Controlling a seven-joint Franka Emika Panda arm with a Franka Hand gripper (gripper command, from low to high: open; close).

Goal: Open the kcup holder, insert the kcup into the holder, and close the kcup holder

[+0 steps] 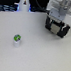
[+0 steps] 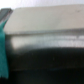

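Exterior view: white tabletop [image 1: 36,49] fills most of frame. Kcup [image 1: 16,38] upright at about 8 o'clock from frame centre, green top up, white sides, standing free on the tabletop with a faint shadow beside it. Gripper [image 1: 59,29] at about 2 o'clock, black and boxy, far larger than the kcup and well apart from it; front face shows a pale panel between black sides. White arm [image 1: 65,8] directly above the gripper, which is mounted on it. Fingers not separable here; cannot tell whether apart or together, or whether anything is clasped. White robot base column at about 11 o'clock near the far edge, upright, dark clutter behind it. Wrist view: heavily blurred. Pale grey band across the upper part, brighter streak through the middle, black mass [image 2: 50,65] filling the lower part. Teal strip [image 2: 4,50] along one edge, identity not clear. No fingertips resolved in this view either. Kcup not seen in the wrist view.
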